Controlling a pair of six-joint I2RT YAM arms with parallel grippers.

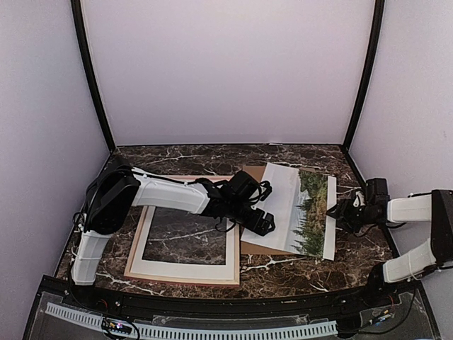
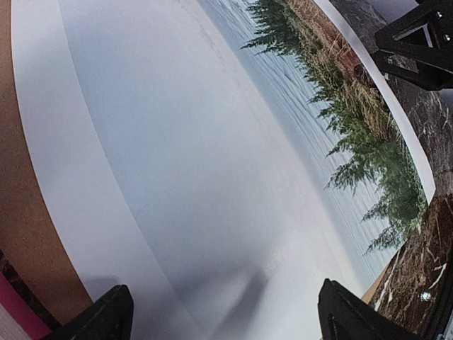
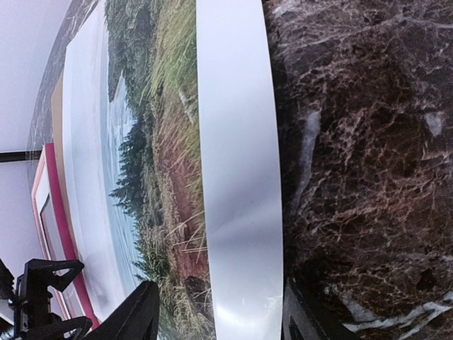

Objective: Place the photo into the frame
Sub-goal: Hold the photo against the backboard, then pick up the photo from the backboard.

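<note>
On the marble bench (image 1: 297, 273), the pink-red frame (image 3: 64, 234) lies at near left with a white mat (image 1: 187, 269) in it. Just to its right, the photo (image 1: 294, 205) rests face up on a brown backing board (image 1: 265, 248), outside the frame. The left hand (image 1: 260, 223) hovers wide open over the photo's pale left part, while the right hand (image 1: 338, 212), fingers partly apart, straddles its white right border.

Your inventory held:
- photo (image 3: 241, 212): smooth paper, its white border sheeny.
- table (image 3: 354, 142): dark, veined, marble-look top, polished.
- backing board (image 2: 25, 234): matt brown cardboard.
- frame (image 3: 67, 241): smooth pink-red painted moulding.
- left gripper (image 2: 226, 312): fingers (image 2: 106, 319) of matt black plastic.
- left arm (image 1: 173, 195): white plastic shell.
</note>
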